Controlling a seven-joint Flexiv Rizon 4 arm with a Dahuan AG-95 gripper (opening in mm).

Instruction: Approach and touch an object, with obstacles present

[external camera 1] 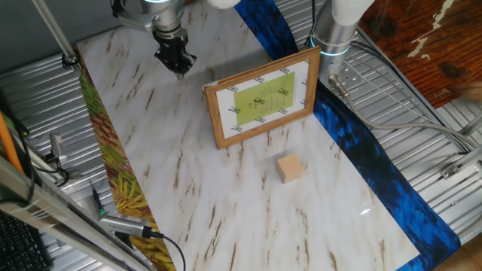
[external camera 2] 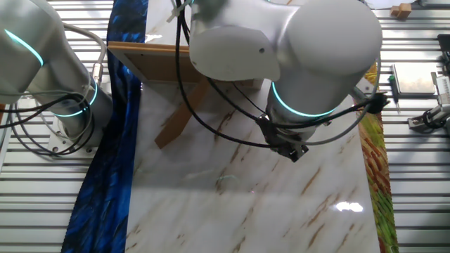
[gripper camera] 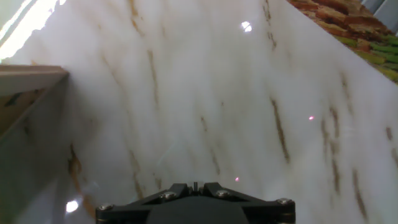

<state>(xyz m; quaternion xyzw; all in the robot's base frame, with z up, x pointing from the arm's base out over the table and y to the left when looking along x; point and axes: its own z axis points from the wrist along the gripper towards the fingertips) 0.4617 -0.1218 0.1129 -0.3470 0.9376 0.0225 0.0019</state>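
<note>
The small tan wooden cube (external camera 1: 290,168) sits on the marble table (external camera 1: 188,173), in front of the framed picture. The picture (external camera 1: 263,98), brown wooden frame, white mat, yellow-green centre, stands upright and leans back on its prop. Its plain back (external camera 2: 151,60) shows in the other fixed view, and its edge (gripper camera: 28,78) in the hand view. My gripper (external camera 1: 180,70) hangs over the table's far left, behind the picture and well away from the cube. Its fingers are together and hold nothing. In the hand view the gripper (gripper camera: 195,186) shows only marble below it; the cube is out of view there.
A blue patterned cloth (external camera 1: 354,143) runs along the table's right side, and a yellow-green strip (external camera 1: 113,173) along its left. The arm's base (external camera 1: 335,30) stands behind the picture. Cables and metal slats surround the table.
</note>
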